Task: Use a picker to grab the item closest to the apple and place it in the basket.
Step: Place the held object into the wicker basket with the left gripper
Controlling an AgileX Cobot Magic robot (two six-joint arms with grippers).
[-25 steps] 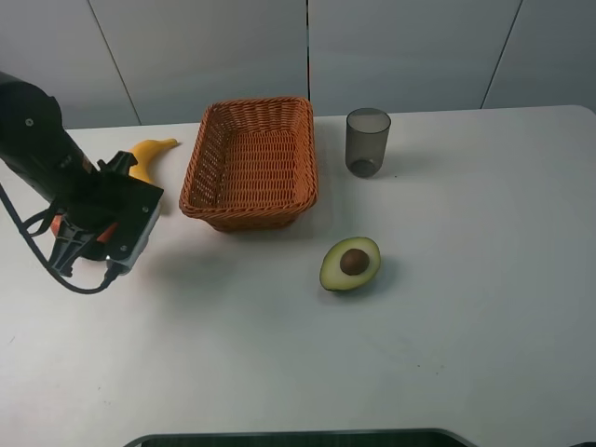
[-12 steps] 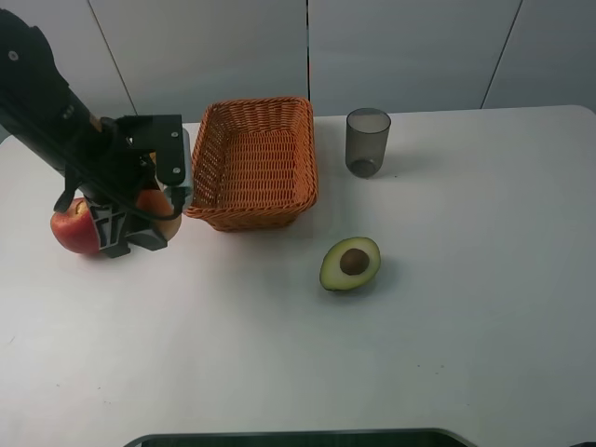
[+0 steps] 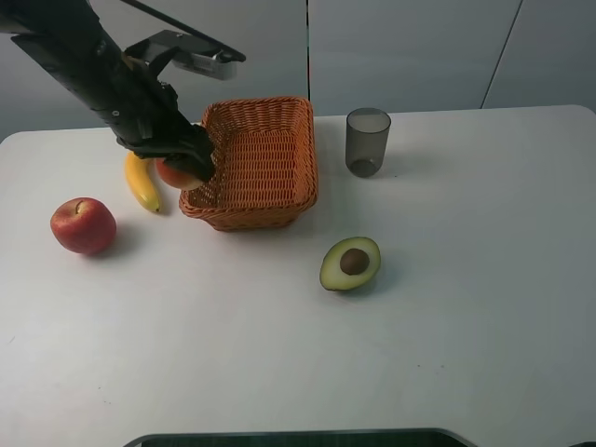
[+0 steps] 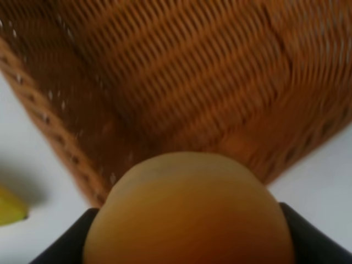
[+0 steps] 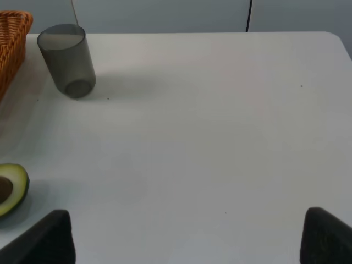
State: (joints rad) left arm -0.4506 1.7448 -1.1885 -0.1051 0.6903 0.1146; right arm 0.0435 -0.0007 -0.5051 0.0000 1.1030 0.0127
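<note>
Change: in half a second the left gripper (image 3: 189,168) has risen from beside the red apple (image 3: 84,225) and swung over to the woven orange wicker basket (image 3: 251,163), carrying a round orange-red fruit (image 4: 187,214).
Left grip: closed on the fruit from both flanks. The dark fingers (image 4: 316,236) show at either side of it in the wrist view.
Fruit position: held off the white table (image 3: 466,326) at the basket's 9 o'clock rim, partly over the edge and not yet inside.
Right gripper (image 5: 187,242): jaws spread wide, holding nothing.
Bystanders: yellow banana (image 3: 142,182) at the apple's 1 o'clock; halved green avocado (image 3: 350,264) at the basket's 5 o'clock; grey translucent cup (image 3: 368,142) at its 3 o'clock.
Step in hand: transport, judged near its end.
Next move: probably a short carry toward 3 o'clock to clear the rim fully, then a lowering over the basket floor before the fingers part.
</note>
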